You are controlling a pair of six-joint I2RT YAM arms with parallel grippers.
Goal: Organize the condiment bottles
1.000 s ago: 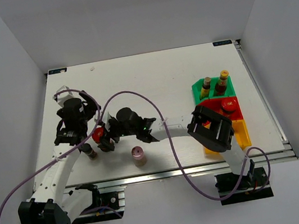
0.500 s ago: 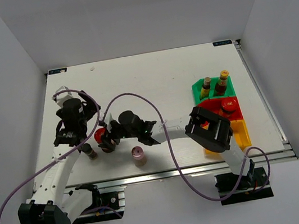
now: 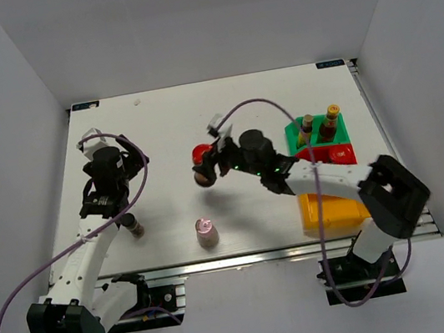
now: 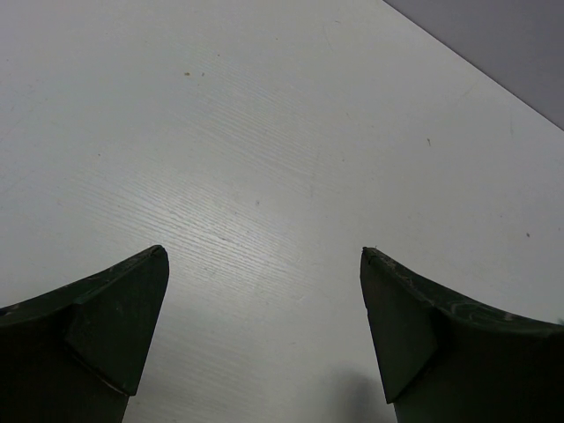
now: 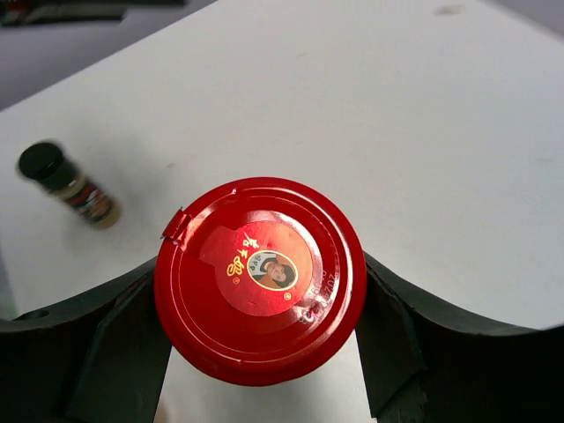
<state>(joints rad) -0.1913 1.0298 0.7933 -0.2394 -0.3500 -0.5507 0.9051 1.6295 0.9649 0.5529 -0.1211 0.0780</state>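
My right gripper [image 3: 205, 167] is shut on a squat red-lidded jar [image 3: 201, 155] and holds it above the middle of the table. In the right wrist view the jar's red lid [image 5: 260, 278] fills the space between the fingers of the gripper [image 5: 260, 304]. A thin dark bottle [image 3: 132, 225] stands at the left and also shows in the right wrist view [image 5: 70, 187]. A pink-capped pale bottle [image 3: 205, 232] stands near the front edge. My left gripper [image 3: 98, 205] is open and empty over bare table [image 4: 264, 264].
At the right, a green bin [image 3: 294, 131] holds a yellow-labelled brown bottle [image 3: 306, 127] and a yellow-capped dark bottle [image 3: 331, 120]. A red bin [image 3: 315, 154] holds a second red-lidded jar [image 3: 338, 154]. A yellow bin [image 3: 330, 208] lies in front of them, under the right arm.
My right gripper has lifted the red-lidded jar from beside the left gripper and carried it right, to the middle of the table. The left arm has barely moved.
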